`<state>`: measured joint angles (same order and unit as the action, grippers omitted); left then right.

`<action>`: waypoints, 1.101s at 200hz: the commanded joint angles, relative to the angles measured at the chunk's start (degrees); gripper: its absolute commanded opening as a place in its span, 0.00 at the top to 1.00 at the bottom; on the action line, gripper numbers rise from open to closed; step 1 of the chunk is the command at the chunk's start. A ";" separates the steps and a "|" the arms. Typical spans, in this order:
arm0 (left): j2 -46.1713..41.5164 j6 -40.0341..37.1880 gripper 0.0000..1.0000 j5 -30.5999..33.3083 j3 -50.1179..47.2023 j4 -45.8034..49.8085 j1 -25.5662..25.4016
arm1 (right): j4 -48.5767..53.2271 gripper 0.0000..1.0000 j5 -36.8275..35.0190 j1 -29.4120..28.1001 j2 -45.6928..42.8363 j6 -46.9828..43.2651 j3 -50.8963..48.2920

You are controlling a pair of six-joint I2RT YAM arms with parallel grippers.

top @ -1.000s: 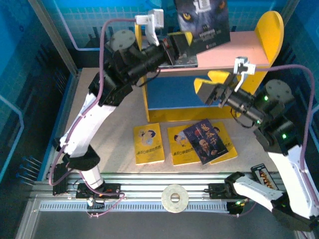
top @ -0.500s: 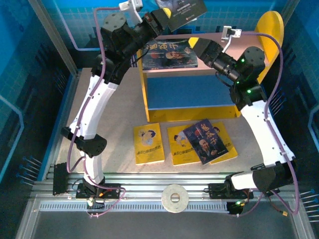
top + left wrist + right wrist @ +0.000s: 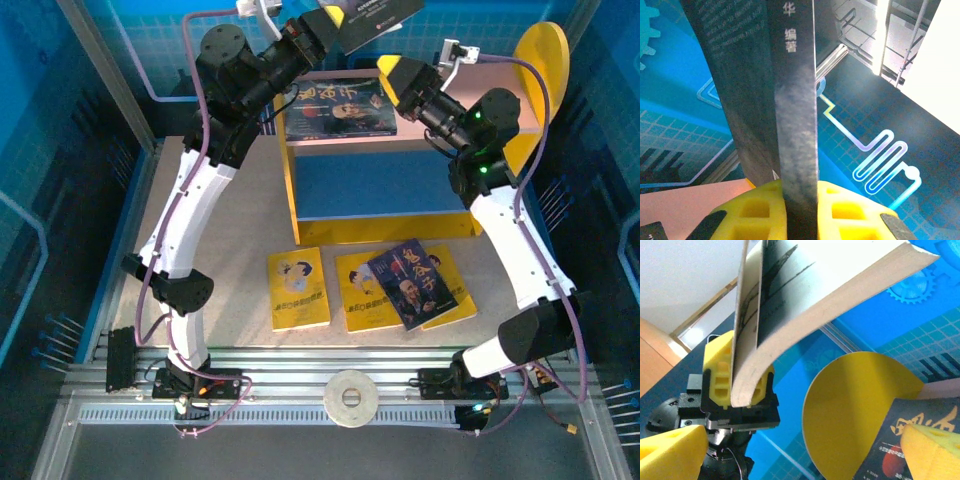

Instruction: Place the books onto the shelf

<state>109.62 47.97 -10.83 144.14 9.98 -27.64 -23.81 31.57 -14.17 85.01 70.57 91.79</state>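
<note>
Dark book clamped in left gripper high above shelf, second book flat on its pink top board, right gripper gaping and empty just beside it, yellow books and portrait book on table, blue patterned walls.

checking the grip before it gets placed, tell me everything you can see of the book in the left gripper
The book is a fairly thick paperback: dark covers, pale Chinese characters on the spine, cream page edges. The left gripper is shut on one end of it, a yellow pad against each cover. From the right wrist view the page block bows slightly. It is held up in the air above the shelf, touching nothing but the pads.
</note>
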 commanded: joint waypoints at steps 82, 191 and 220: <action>-3.49 -11.12 1.00 3.83 0.19 -0.60 -5.90 | -10.35 0.00 -2.28 -0.24 4.62 6.42 6.08; -13.81 -20.47 1.00 15.33 -15.86 -3.64 -12.13 | -14.57 0.01 -7.43 0.73 1.28 8.62 0.39; -14.59 -23.21 1.00 19.23 -17.55 -4.34 -14.10 | -14.56 0.17 -8.26 0.68 0.42 8.79 -0.95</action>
<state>98.15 29.87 3.18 127.66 11.64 -40.07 -34.65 25.89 -14.17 87.96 78.70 91.59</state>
